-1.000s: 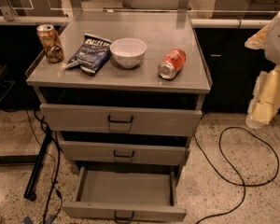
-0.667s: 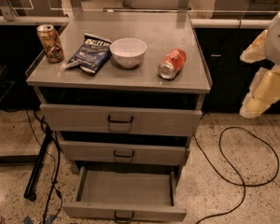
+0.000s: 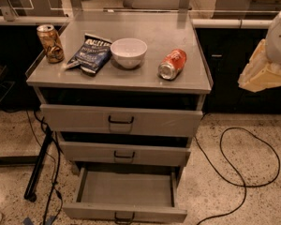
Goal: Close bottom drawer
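Speckled floor [image 3: 234, 158] under open grey bottom drawer [image 3: 126, 190], end effector [image 3: 266, 73] right.

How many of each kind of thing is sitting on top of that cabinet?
Cans: 2 (upright can, red can on its side)
Chip bag: 1
White bowl: 1
Total: 4
The gripper hangs at the right edge, off the cabinet top.
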Robot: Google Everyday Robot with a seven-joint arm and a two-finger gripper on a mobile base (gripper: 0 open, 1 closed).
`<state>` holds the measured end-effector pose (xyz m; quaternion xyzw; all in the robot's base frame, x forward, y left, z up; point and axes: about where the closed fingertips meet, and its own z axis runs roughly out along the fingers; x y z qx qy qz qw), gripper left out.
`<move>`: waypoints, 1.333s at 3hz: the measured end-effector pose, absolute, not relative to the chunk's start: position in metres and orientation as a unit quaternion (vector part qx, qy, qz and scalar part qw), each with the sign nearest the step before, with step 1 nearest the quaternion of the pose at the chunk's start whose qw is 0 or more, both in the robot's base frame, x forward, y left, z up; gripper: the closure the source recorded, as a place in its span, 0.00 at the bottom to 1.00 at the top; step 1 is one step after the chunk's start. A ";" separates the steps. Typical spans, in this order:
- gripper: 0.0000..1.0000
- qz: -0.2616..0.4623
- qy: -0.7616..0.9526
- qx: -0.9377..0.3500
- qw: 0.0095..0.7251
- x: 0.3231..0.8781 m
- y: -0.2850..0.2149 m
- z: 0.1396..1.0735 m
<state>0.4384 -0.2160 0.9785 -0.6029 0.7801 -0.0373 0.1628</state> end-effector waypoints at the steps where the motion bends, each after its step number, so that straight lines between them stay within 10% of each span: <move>1: 1.00 -0.037 0.780 -0.603 0.163 0.438 -0.216 0.979; 4: 1.00 0.029 0.811 -0.568 0.134 0.413 -0.203 0.882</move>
